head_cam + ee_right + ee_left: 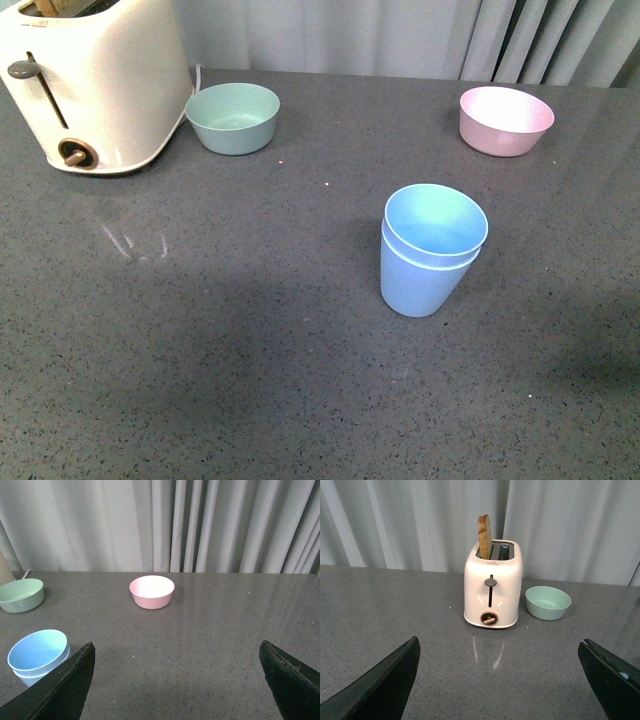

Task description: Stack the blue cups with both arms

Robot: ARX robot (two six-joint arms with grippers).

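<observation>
The two light blue cups point(432, 250) stand nested, one inside the other, upright on the grey table right of centre. They also show in the right wrist view point(37, 656), partly behind one finger. Neither arm shows in the front view. My left gripper point(505, 680) is open and empty, facing the toaster over bare table. My right gripper point(180, 680) is open and empty, with the cups off to one side of it and apart from it.
A cream toaster point(90, 80) with a slice of bread point(484, 536) stands at the back left. A mint-green bowl point(233, 117) sits beside it. A pink bowl point(505, 120) sits at the back right. Grey curtains hang behind the table.
</observation>
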